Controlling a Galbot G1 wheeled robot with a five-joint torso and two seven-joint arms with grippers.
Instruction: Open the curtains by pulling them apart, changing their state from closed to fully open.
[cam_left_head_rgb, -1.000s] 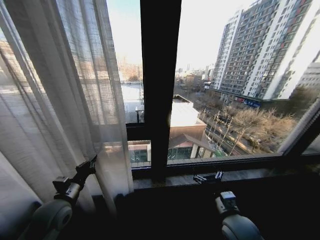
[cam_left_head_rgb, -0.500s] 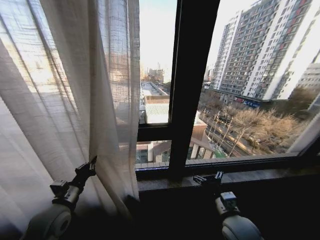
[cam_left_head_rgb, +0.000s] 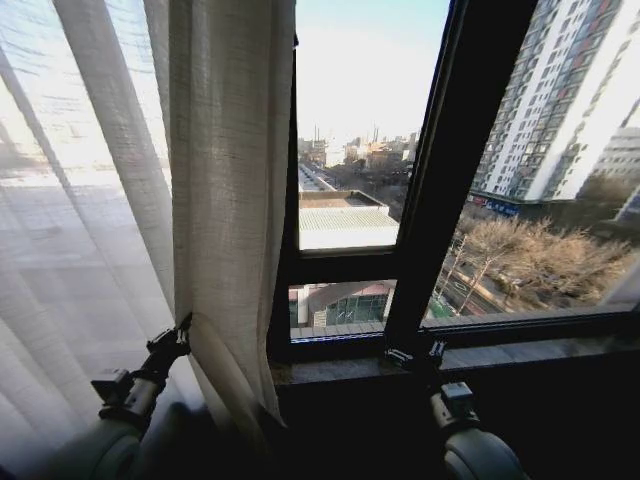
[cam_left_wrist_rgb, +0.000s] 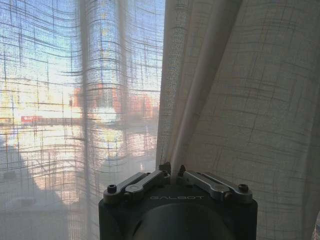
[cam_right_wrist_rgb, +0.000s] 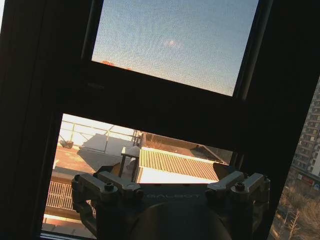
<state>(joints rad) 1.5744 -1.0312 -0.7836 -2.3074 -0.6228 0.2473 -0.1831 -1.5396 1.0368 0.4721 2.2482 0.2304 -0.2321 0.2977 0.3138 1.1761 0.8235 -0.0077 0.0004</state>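
Observation:
A sheer white curtain (cam_left_head_rgb: 90, 220) hangs over the left of the window, its inner edge gathered into thick vertical folds (cam_left_head_rgb: 230, 200). My left gripper (cam_left_head_rgb: 180, 332) is low against that edge. In the left wrist view it (cam_left_wrist_rgb: 172, 172) is shut on a fold of the curtain (cam_left_wrist_rgb: 200, 90). My right gripper (cam_left_head_rgb: 416, 354) hovers just above the windowsill, away from any fabric. Its fingers (cam_right_wrist_rgb: 107, 187) are spread wide in the right wrist view, open with nothing between them.
A thick black window frame bar (cam_left_head_rgb: 450, 180) slants upward right of centre, with bare glass on both sides of it. The dark windowsill (cam_left_head_rgb: 520, 350) runs below the glass. City buildings and trees lie outside.
The whole picture has shifted: the frame bar now sits further right, so the camera has moved left. The left gripper keeps its hold, and the curtain's edge is more tightly bunched.

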